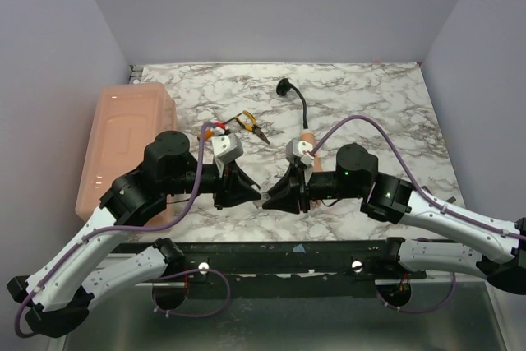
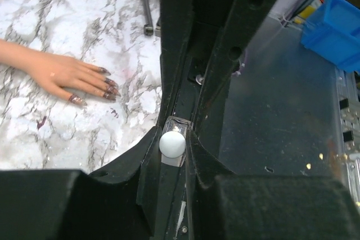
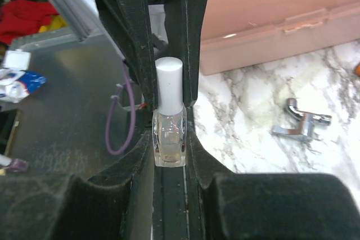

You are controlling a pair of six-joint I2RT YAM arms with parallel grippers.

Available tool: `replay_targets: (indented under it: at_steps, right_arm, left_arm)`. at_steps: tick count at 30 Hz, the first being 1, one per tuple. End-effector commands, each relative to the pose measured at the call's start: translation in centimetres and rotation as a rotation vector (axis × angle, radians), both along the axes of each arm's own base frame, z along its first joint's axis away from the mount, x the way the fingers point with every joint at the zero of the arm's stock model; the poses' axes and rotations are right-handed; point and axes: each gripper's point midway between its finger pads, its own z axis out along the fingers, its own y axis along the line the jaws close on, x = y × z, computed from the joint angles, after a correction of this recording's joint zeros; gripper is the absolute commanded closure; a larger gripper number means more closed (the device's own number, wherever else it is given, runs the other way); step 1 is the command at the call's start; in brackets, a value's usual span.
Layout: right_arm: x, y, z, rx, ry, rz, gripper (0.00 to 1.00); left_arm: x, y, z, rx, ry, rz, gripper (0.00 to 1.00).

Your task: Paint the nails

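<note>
Clamping one bottle (image 3: 169,139), left claw (image 1: 255,194) meets right claw (image 1: 271,197) near table edge (image 1: 246,234).

Mannequin hand (image 2: 62,74) lying on the table (image 1: 386,113), pliers (image 1: 251,125) behind and left of the hand, gooseneck stand (image 1: 294,96) behind it, lidded box (image 1: 123,141) well left, bottle (image 3: 170,130) near, front-left.
</note>
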Motion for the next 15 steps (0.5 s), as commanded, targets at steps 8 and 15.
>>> replay_targets:
  at_steps: [8, 15]
  right_arm:
    - [-6.4, -0.6, 6.3, 0.171, -0.016, 0.359, 0.99]
    - [-8.0, -1.0, 6.3, 0.133, 0.006, 0.470, 1.00]
  left_arm:
    - [-6.3, 0.6, 1.0, -0.116, -0.149, -0.406, 1.00]
    - [-7.0, 0.8, 0.8, -0.129, -0.180, -0.462, 0.87]
